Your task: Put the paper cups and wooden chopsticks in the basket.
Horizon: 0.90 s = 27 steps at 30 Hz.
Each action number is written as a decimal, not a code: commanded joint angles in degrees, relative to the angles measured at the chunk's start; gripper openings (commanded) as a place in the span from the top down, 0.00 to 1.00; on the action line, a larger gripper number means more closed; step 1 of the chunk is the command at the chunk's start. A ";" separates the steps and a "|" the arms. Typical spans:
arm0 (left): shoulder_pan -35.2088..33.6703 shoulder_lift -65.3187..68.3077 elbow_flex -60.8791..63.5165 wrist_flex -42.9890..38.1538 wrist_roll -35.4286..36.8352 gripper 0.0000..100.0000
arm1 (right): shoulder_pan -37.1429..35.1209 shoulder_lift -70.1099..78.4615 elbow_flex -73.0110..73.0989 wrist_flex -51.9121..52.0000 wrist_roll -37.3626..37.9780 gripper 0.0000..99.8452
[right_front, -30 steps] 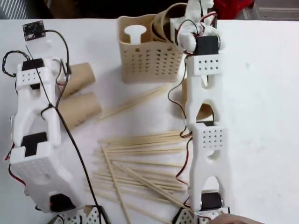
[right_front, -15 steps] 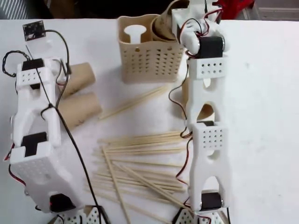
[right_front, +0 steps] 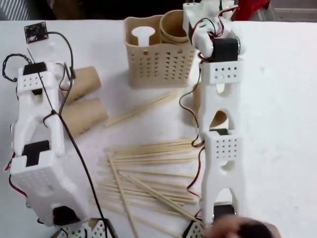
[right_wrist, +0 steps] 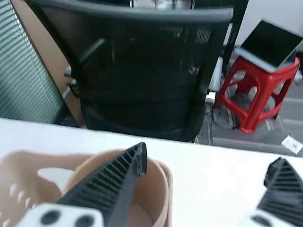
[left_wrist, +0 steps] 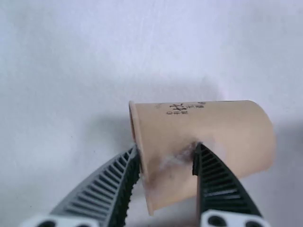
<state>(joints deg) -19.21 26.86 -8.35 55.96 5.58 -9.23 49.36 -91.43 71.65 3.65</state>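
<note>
Right end effector: spread wide, above far-right corner of basket. Upright cup sits inside basket, free of fingers; likely counts as delivered.

Left end effector: partly open over side-lying cup near its rim, cup resting on worktop. Sideways grip would suit cup lying flat.

Two loose cups lie on left, beside left arm.

Chopsticks scattered near centre, not in basket. Thin and flat on worktop, so probably awkward to pinch; most of task remains.
</note>
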 commanded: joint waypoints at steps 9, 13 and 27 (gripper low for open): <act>2.51 3.47 0.44 0.09 -0.88 0.81 | 1.71 10.77 0.97 -3.47 0.79 0.61; 2.51 3.47 0.44 0.09 -0.88 0.81 | 2.33 14.02 0.97 -3.91 0.79 0.61; 2.51 3.47 0.35 0.09 -0.88 0.81 | 3.30 7.96 0.97 8.75 0.79 0.92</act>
<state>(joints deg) -19.21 26.86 -8.35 55.96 5.58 -7.12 61.32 -90.46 73.85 3.65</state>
